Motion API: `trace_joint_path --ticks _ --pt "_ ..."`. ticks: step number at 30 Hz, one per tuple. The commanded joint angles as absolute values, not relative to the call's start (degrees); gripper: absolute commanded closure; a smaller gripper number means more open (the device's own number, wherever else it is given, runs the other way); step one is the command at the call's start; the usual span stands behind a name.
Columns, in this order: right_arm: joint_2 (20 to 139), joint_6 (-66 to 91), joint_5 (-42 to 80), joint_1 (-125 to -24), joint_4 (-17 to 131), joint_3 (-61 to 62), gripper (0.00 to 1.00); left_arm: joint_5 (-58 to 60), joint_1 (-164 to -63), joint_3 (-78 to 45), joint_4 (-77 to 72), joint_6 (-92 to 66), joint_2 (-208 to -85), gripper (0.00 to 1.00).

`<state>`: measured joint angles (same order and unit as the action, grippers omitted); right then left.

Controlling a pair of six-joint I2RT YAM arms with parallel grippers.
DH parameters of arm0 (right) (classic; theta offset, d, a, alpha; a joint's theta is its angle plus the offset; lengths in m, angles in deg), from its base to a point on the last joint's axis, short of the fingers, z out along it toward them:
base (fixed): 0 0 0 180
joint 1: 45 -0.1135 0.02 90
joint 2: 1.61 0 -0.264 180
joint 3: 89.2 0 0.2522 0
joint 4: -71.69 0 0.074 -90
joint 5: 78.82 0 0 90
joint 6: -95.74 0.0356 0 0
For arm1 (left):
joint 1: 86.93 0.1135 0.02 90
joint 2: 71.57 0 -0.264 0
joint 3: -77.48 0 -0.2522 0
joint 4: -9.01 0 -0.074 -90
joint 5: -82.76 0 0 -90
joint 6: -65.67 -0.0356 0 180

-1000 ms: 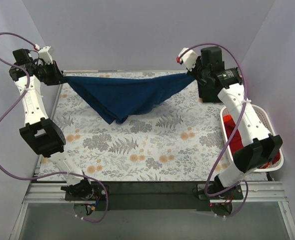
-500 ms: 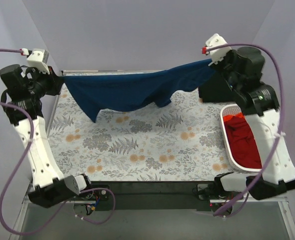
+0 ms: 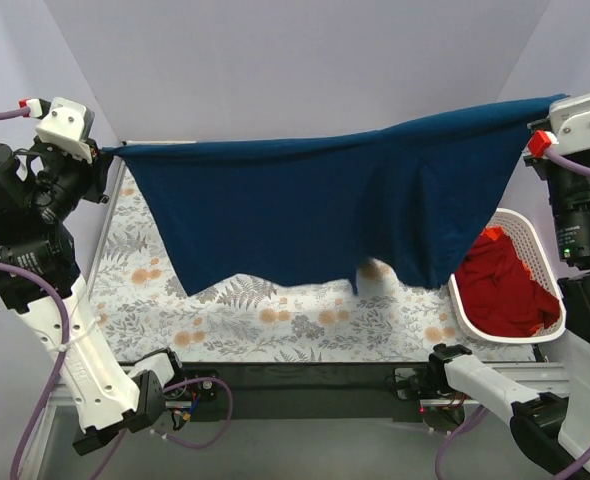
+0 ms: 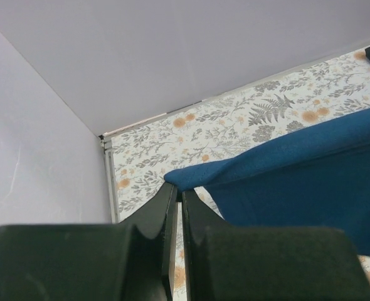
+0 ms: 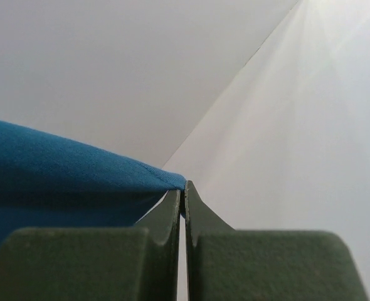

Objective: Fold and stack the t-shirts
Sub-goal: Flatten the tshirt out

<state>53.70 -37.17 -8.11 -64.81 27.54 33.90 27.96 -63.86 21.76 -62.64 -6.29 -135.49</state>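
A navy blue t-shirt (image 3: 315, 205) hangs stretched in the air between both arms, high above the floral table cover (image 3: 275, 320). My left gripper (image 3: 105, 155) is shut on its left corner; the left wrist view shows the cloth (image 4: 285, 182) pinched at my gripper (image 4: 179, 191). My right gripper (image 3: 550, 105) is shut on its right corner, seen in the right wrist view as blue cloth (image 5: 59, 175) at my gripper (image 5: 184, 188). Its lower edge hangs free. No print shows. A red t-shirt (image 3: 500, 285) lies in the white basket (image 3: 531, 238).
The white slotted basket stands at the table's right edge beside the right arm. Plain grey walls close in the back and both sides. The black arm-base rail (image 3: 305, 385) runs along the near edge.
Both arms have risen and spread apart, lifting the blue shirt off the table and pulling it out into a wide sheet toward the camera.
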Motion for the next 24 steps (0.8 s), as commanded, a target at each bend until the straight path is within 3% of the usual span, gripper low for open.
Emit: trace_joint_path --ticks 1,6,12,20,24 --pt "56.14 -43.64 -11.5 -64.07 36.11 31.37 0.99 21.07 -63.47 22.6 -64.08 -7.72 -134.85 1.0" --pt "57.88 -51.91 -9.56 -64.07 49.62 16.98 0.99 23.7 -63.47 19.62 -63.9 -7.72 -136.69 1.0" --pt "68.41 -49.55 -1.05 -59.68 59.57 9.2 0.99 25.64 -64.25 14.09 -65.58 -6.58 -144.85 1.0" --pt "89.78 -46.03 9.42 -59.32 63.2 15.75 0.99 14.13 -74.19 2.13 -50.04 -3.6 -155.23 1.0" --pt "96.55 -45.15 8.28 -59.42 60.66 25.16 0.99 12.28 -74.54 6.33 -47.73 0.71 -161.47 1.0"
